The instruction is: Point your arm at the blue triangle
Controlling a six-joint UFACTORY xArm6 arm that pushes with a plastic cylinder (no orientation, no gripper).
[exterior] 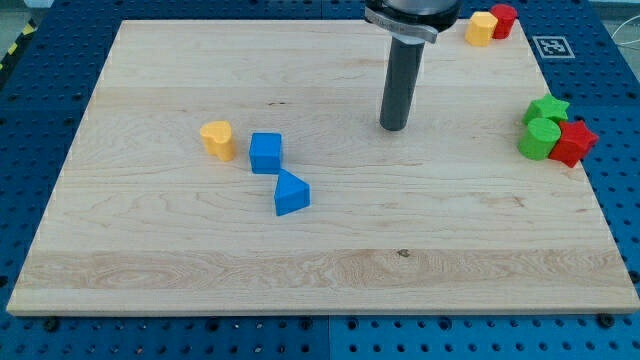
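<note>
The blue triangle [291, 193] lies on the wooden board [320, 270], left of the middle. A blue cube [266, 152] sits just above it and to its left. My tip [394, 127] rests on the board well to the right of and above the blue triangle, apart from every block. The rod rises straight up from the tip to the view's top edge.
A yellow heart-like block [218, 139] sits left of the blue cube. A yellow block [481, 28] and a red block [504, 20] sit at the top right corner. A green star [548, 108], a green cylinder [540, 138] and a red star [573, 141] cluster at the right edge.
</note>
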